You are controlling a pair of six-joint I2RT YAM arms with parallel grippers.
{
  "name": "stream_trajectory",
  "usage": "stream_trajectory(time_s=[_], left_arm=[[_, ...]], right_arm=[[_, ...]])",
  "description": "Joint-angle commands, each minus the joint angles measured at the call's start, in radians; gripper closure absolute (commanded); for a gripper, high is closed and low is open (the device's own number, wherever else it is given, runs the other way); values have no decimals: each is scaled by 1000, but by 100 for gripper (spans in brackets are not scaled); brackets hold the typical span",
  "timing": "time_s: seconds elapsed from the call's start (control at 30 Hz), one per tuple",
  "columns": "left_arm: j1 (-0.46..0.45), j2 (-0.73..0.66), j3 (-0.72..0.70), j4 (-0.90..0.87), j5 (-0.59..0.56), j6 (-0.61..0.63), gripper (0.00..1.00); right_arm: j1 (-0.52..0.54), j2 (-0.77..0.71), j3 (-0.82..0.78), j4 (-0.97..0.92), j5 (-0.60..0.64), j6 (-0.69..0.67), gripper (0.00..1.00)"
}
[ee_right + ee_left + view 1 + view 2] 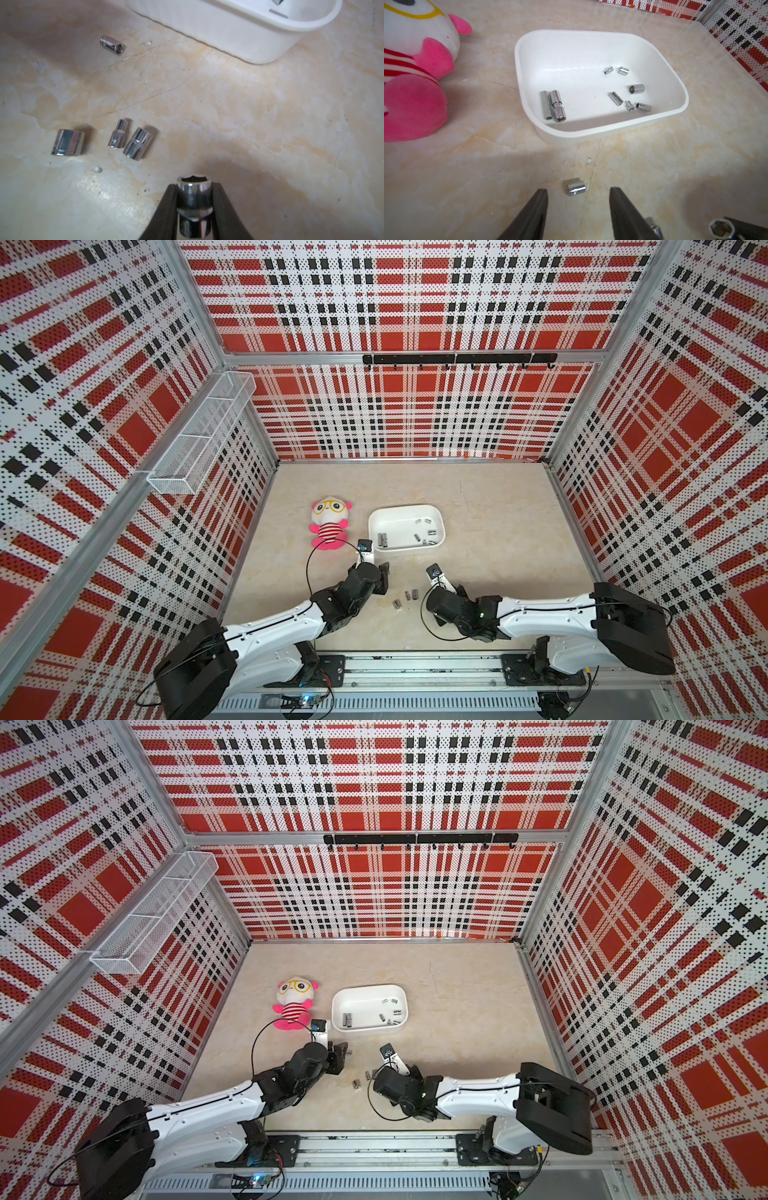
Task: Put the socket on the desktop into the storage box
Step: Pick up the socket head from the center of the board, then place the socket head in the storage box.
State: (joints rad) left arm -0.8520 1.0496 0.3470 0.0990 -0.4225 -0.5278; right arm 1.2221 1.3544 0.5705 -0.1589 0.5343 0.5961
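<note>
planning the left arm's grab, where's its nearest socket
Left wrist view: the socket lies on the desktop just ahead of the open left gripper, before the storage box.

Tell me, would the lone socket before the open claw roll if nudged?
Probably: the socket lies on its round side on the smooth desktop, so it may roll. Its polished chrome looks slippery. It seems metal, so likely stiff and heavy for its size.

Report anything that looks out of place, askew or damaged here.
Fine scratches and a small chip mark the desktop on the robot's side of the storage box. Four sockets lie scattered on their sides outside it. A plush doll lying beside the box is the odd one among tools.
</note>
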Motion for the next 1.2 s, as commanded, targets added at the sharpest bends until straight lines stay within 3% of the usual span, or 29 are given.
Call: stream_trajectory(time_s=[0.0, 0.23, 0.47, 0.9, 1.1, 1.17], left_arm=[[1, -48, -20, 20, -21, -8, 47], [0, -120, -56, 50, -6, -40, 47], [-5, -111, -51, 53, 10, -52, 47], [-19, -106, -53, 57, 5, -66, 47], [-28, -118, -48, 53, 30, -64, 47], [-30, -125, -55, 58, 20, -62, 47]], right_arm=[[-33, -85, -2, -7, 34, -3, 100], [-266, -135, 110, -3, -169, -80, 100], [-386, 25, 309, -20, -236, -115, 100], [-449, 463, 702, -133, -289, -142, 99], [-452, 588, 830, -198, -279, -131, 90], [-452, 605, 848, -211, -262, -131, 82]])
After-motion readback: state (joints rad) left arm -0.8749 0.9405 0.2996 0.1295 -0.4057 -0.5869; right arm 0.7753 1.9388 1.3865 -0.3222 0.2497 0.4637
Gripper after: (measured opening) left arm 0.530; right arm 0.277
